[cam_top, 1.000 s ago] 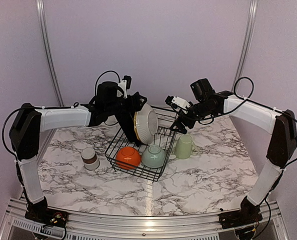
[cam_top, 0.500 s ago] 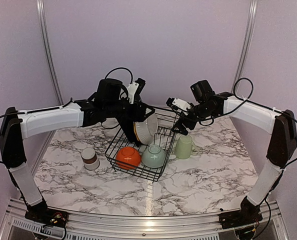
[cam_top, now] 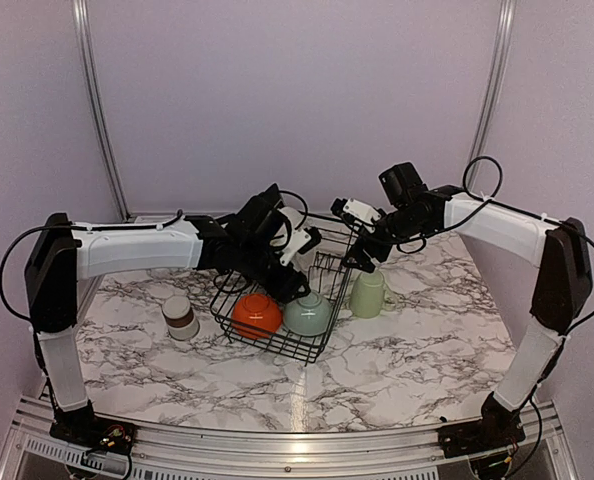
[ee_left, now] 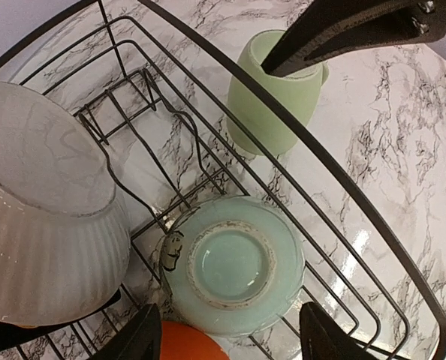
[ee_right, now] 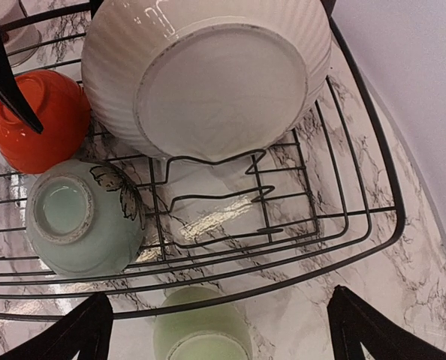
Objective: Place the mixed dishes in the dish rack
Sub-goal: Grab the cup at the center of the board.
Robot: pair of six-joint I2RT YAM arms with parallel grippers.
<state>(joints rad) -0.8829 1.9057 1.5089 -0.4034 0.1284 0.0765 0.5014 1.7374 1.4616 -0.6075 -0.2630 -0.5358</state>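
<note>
Top external view first, and we start at the left: the small cup (cam_top: 180, 317) stands on the table (cam_top: 407, 360), well apart from the rack (cam_top: 267, 343), so it is not loaded yet. The left gripper (ee_left: 230, 311) hovers just above the pale green bowl with its fingers apart and nothing between them. Just beside it the white bowl (ee_right: 208, 82) leans on its side against the prongs (ee_right: 208, 199). We think that is the main risk: a finger brushing the bowl could roll it down onto the orange bowl (cam_top: 255, 313) or the pale green bowl (cam_top: 307, 312), both upside down at the front of the rack.

Further right, the mug (cam_top: 367, 293) stands on the table just outside the rack's right wall. The right gripper (ee_right: 221, 296) hovers above it, spread wide and empty. Coming down, one finger could catch the wire rim or tip the mug.

We cannot tell whether the left gripper touches the white bowl. The left arm hides the rack's far left corner. The mug's handle is hard to make out, and so is which way up it stands. We see a black plate behind the white bowl
</note>
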